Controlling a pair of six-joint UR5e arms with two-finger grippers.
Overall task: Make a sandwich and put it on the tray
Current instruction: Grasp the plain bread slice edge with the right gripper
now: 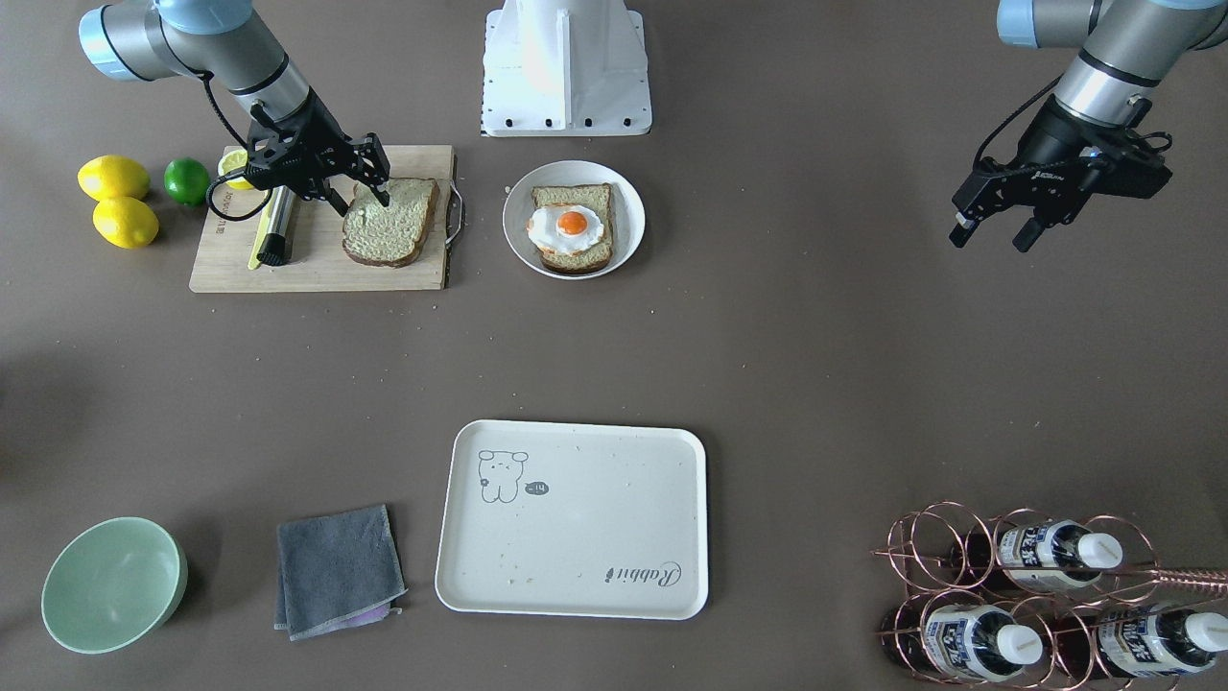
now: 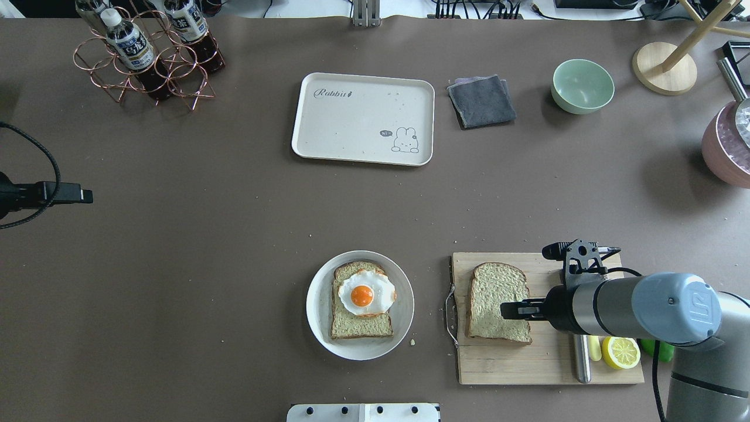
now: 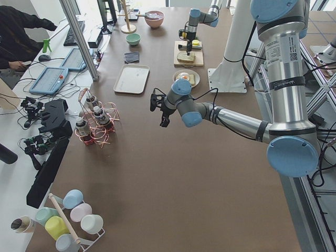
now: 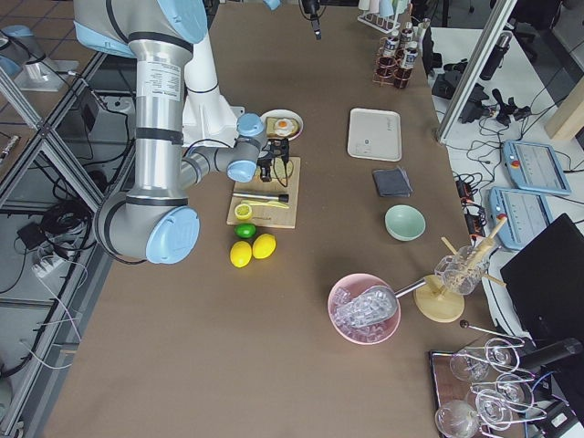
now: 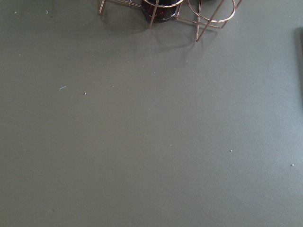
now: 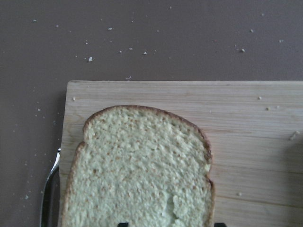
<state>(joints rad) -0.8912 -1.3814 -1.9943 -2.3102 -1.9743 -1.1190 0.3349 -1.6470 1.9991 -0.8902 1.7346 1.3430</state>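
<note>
One bread slice (image 1: pixel 573 251) topped with a fried egg (image 1: pixel 568 226) lies on a small round white plate (image 1: pixel 628 216). A second bread slice (image 1: pixel 389 223) lies on the wooden cutting board (image 1: pixel 317 269). My right gripper (image 1: pixel 360 203) is open and low over that slice's edge nearest the robot, empty. In the right wrist view the slice (image 6: pixel 142 165) fills the lower frame, with the fingertips (image 6: pixel 123 224) at its bottom edge. My left gripper (image 1: pixel 990 240) is open and empty above bare table, far from the food. The cream tray (image 1: pixel 595 537) lies empty across the table.
A knife (image 1: pixel 276 226), a lemon half (image 2: pixel 621 351), two lemons (image 1: pixel 115 178) and a lime (image 1: pixel 186 179) are at the board's right end. A green bowl (image 1: pixel 113 583), a grey cloth (image 1: pixel 338 568) and a copper bottle rack (image 1: pixel 1036 595) flank the tray.
</note>
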